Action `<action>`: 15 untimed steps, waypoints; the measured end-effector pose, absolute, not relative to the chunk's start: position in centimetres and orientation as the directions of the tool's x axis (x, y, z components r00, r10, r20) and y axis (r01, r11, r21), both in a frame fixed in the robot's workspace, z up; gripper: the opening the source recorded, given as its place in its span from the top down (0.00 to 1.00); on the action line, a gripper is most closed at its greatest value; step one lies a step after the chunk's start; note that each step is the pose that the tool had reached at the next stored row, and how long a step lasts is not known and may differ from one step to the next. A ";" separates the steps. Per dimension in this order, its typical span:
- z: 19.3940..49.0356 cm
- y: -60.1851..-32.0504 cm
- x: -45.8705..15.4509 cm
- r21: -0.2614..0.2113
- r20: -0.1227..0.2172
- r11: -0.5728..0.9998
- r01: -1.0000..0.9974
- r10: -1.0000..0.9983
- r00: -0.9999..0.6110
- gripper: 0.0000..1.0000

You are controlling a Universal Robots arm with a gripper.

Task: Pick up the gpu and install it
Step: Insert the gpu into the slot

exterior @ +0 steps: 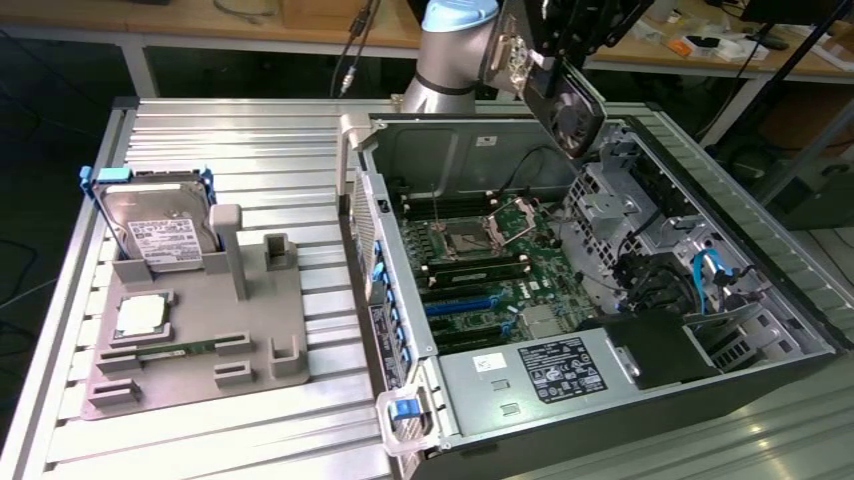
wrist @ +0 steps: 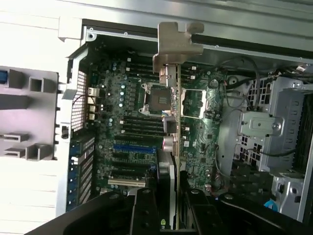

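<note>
Claw (wrist: pixel 170 205) pinches the graphics card (wrist: pixel 173 44) near its middle; I see it hanging tilted above the open computer case (exterior: pixel 367 230), not touching the motherboard (exterior: pixel 494 270) as far as I can tell. Farther off, a hard drive (exterior: pixel 154 225) stands in a grey tray (exterior: pixel 254 330) on the table (exterior: pixel 240 140).

Robotics laboratory. Indicators: an open grey steel computer tower case (exterior: pixel 454 155) lies on a ribbed aluminium table (exterior: pixel 227 130). Behind the case stands a silver, blue-jointed robot arm (exterior: pixel 441 70). Beyond the case, wooden workbenches (exterior: pixel 187 20) carry loose black cables (exterior: pixel 358 40).
</note>
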State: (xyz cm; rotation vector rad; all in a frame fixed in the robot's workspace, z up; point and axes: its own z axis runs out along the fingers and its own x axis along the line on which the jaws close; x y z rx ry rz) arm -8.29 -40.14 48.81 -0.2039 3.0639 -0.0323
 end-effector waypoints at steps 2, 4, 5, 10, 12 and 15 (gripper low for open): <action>48.7 -40.1 -8.3 -0.026 -0.069 0.986 -0.168 -0.169 -0.983 0.73; 48.5 -40.1 -8.3 -0.026 -0.069 0.979 -0.203 -0.205 -0.976 0.73; 48.5 -40.1 -8.3 -0.026 -0.069 0.975 -0.221 -0.222 -0.973 0.73; 48.0 -40.1 -8.3 -0.026 -0.069 0.949 -0.313 -0.314 -0.947 0.73; 47.7 -40.1 -8.3 -0.026 -0.069 0.930 -0.366 -0.367 -0.928 0.73; 47.3 -40.1 -8.3 -0.026 -0.069 0.907 -0.420 -0.421 -0.904 0.73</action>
